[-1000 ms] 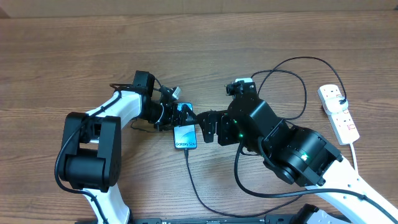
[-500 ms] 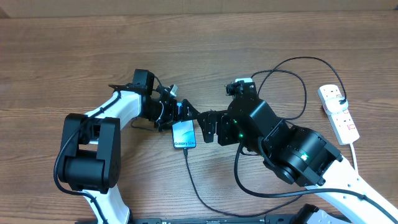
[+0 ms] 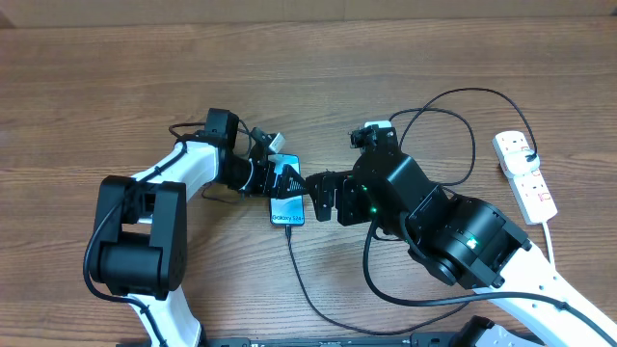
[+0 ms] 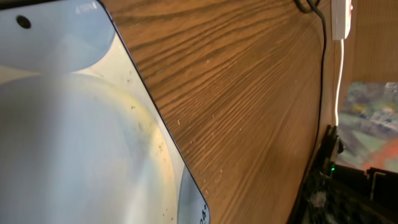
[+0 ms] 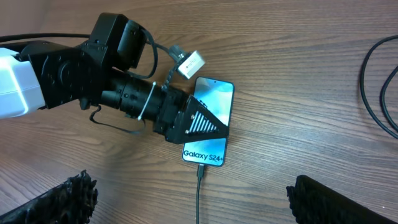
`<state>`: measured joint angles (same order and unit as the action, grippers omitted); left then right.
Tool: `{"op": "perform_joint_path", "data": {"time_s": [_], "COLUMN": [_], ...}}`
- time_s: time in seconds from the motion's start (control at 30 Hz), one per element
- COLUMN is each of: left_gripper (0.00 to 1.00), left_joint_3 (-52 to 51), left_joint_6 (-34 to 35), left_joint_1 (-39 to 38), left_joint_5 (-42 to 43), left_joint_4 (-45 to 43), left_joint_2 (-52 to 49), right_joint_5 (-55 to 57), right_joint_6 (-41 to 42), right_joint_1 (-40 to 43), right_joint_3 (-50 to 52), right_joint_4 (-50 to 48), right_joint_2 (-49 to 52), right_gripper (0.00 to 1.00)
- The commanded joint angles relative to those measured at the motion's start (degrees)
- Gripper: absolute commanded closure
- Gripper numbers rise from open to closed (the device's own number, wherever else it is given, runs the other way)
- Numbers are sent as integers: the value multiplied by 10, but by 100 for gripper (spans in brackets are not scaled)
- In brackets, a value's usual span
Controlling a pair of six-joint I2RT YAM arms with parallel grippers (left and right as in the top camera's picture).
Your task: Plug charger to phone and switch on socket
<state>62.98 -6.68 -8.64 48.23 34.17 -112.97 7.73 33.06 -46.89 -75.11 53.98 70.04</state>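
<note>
**A:** The left gripper point(image 5: 208, 127) is still over the phone point(image 5: 217, 102). Half a second ago it was already there. The phone has barely shifted.

**B:** Why is it sitting there?

**A:** To pin the phone, I'd judge. Its ribbed finger lies across the screen to the edge farther from the left arm, either touching it or just above. The left wrist view is nearly all screen and wood, so I can't tell whether those fingers are parted or together.

**B:** And the right gripper point(image 3: 316, 197)?

**A:** Its fingers are spread wide and hold nothing. It hangs well above the table, where the phone lies flat.

**B:** Where's the charger point(image 3: 299, 280)?

**A:** Its small plug meets the phone's short edge by the "Galaxy" text and looks seated. The cable trails off toward the robot's base. That step seems done, or close to it.

**B:** Is there any container with something in it?

**A:** There's no tray or box. The socket point(image 3: 525, 183) lies well apart at the right end of the table. A black plug head appears to sit in its far outlet. The switch is too small to read. Switching it on is probably what remains, and the right arm is nearer.
</note>
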Motion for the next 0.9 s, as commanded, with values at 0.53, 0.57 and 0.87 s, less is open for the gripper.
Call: {"op": "perform_joint_path", "data": {"time_s": [0.53, 0.57, 0.87], "left_gripper": [0, 0, 0], "left_joint_3": [-39, -39, -39], "left_joint_6": [205, 213, 250], "left_joint_1": [-5, -5, -5], "left_joint_5": [-220, -220, -226], "left_joint_4": [-3, -2, 4], "left_joint_2": [-68, -68, -68], "right_joint_5": [1, 1, 1], "right_joint_6": [4, 4, 4], "right_joint_1": [1, 1, 1], "right_joint_3": [-14, -14, -14], "right_joint_4": [-3, -3, 12], "right_joint_2": [2, 2, 2], "right_gripper": [0, 0, 0]}}
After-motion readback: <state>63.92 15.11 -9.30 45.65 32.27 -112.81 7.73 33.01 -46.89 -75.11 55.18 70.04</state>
